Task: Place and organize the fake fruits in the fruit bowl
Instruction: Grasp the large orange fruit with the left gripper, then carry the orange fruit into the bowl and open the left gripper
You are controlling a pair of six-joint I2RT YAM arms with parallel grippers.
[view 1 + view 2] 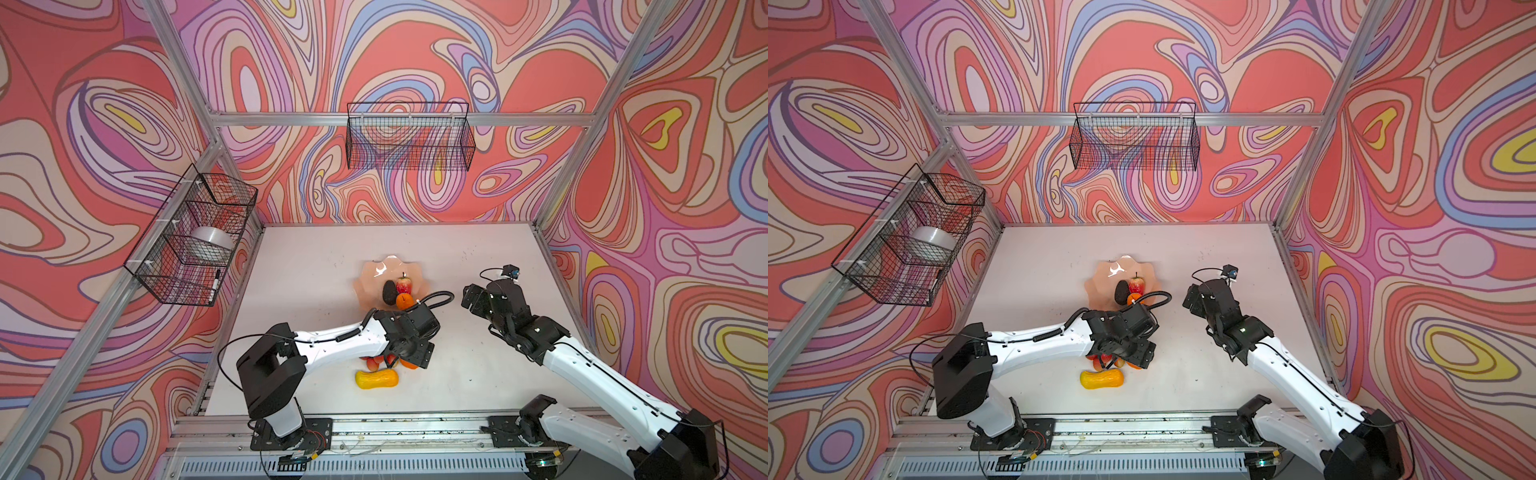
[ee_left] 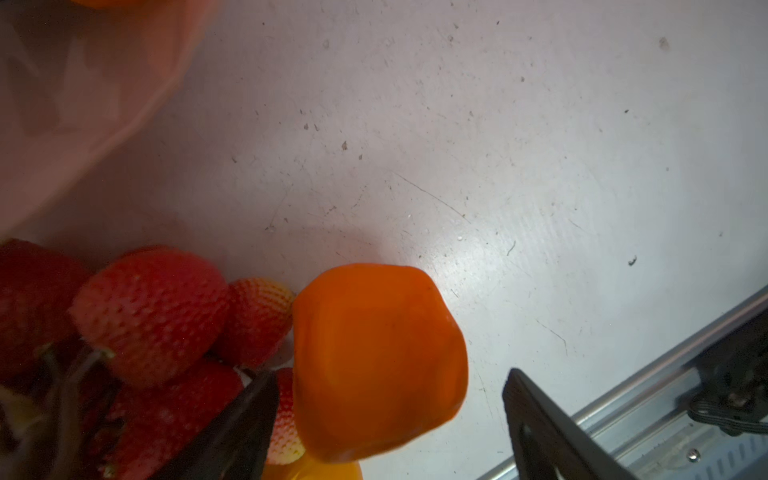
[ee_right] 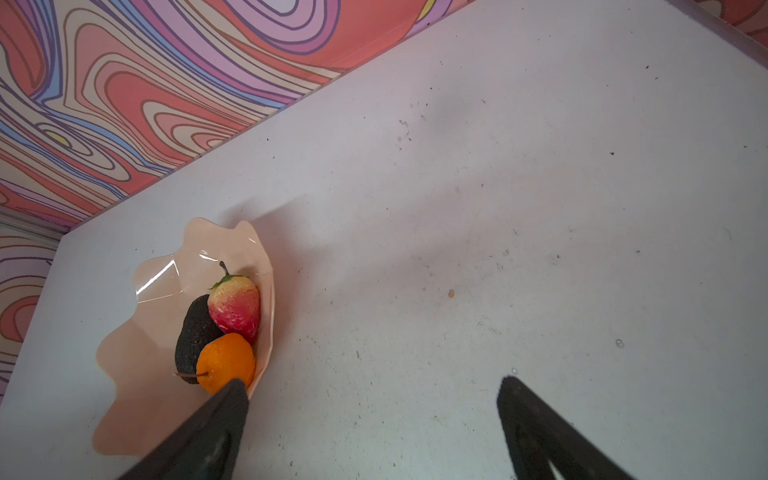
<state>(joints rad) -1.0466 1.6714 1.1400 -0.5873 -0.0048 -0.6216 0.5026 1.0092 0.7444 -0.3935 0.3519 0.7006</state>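
The peach-pink fruit bowl [image 1: 365, 286] [image 3: 166, 270] sits mid-table and holds a dark avocado [image 1: 390, 292], a red strawberry [image 1: 404, 285] and a small tangerine [image 1: 404, 300]. Nearer the front lie a red bunch [image 1: 376, 362] [image 2: 149, 316], a large orange [image 1: 409, 365] [image 2: 378, 361] and a yellow gourd [image 1: 376, 379]. My left gripper [image 1: 409, 358] [image 2: 389, 376] hangs open over the orange, which lies between its fingers with a gap on one side. My right gripper [image 1: 471, 297] [image 3: 372, 384] stands open over bare table, right of the bowl.
One black wire basket [image 1: 409, 137] hangs on the back wall. Another [image 1: 195, 237] on the left wall holds a white roll. An aluminium rail [image 1: 374, 428] runs along the table's front edge, carrying both arm bases.
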